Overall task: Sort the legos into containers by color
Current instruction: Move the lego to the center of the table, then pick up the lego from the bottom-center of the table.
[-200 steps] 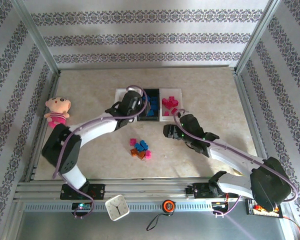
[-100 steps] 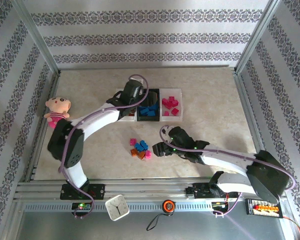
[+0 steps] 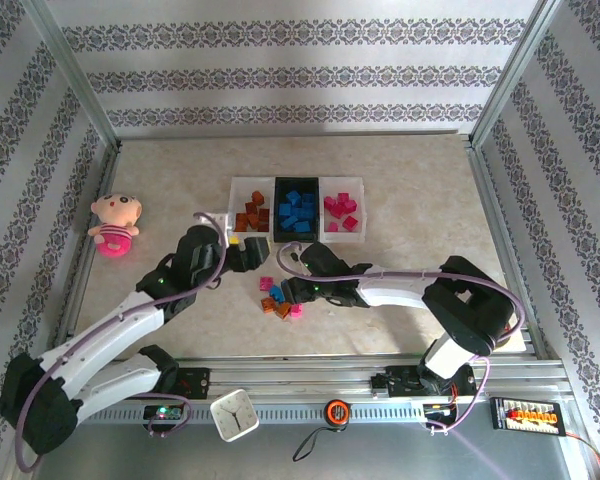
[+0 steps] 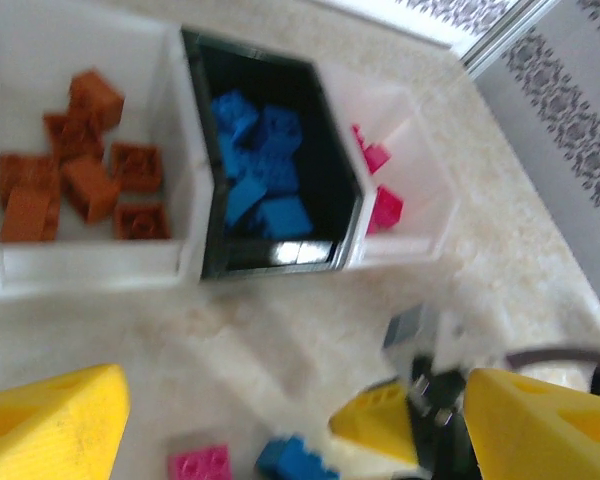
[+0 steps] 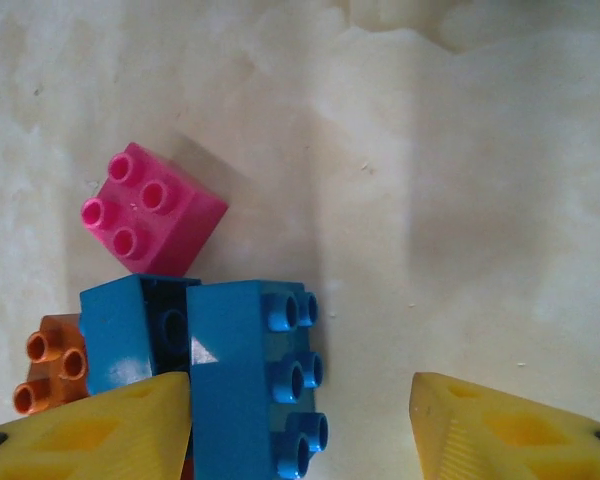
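Half-open right jaws straddle a blue lego [image 5: 245, 385] in the pile on the desk [image 5: 480, 200], its long axis running between them, close against one side, while the wide, empty left jaws hang nearer the containers [image 4: 90, 265].

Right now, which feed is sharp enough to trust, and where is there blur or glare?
Left wrist view: blurred throughout, stud detail lost, a glare strip on the near wall of the black tray. Right wrist view: sharp, studs on the blue brick crisp, soft shadow beside the pink brick. Top external view: evenly lit, in focus, but the loose bricks look tiny.
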Robot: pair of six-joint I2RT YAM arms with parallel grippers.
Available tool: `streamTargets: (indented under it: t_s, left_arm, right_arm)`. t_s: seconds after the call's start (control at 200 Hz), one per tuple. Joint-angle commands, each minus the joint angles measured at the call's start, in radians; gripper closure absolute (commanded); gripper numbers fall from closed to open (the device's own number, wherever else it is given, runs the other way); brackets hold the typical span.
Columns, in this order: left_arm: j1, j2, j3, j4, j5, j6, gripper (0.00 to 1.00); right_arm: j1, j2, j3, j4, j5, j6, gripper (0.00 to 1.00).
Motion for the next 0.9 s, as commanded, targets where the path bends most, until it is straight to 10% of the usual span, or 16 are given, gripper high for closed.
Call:
streamTargets:
  t_s: [0.0, 0.33, 0.58, 0.899]
  left_arm:
    - [-0.011, -0.090, -0.054, -0.043, 0.013, -0.057, 0.13]
    - [-0.011, -0.258, -0.152, -0.115, 0.016, -0.100, 0.12]
    - [-0.011, -0.282, -0.177, -0.127, 0.020, -0.118, 0.12]
    - [-0.011, -0.272, -0.185, -0.116, 0.013, -0.112, 0.07]
  right_arm:
    - [-0.042, -0.042, -0.045, -0.064, 0.091, 0.044, 0.43]
    - [-0.073, -0.129, -0.029, -0.140, 0.050, -0.018, 0.21]
    - [-0.035, -0.021, 0.050, -0.250, 0.270, -0.025, 0.20]
    - [-0.030, 0.035, 0.087, -0.229, 0.219, -0.098, 0.55]
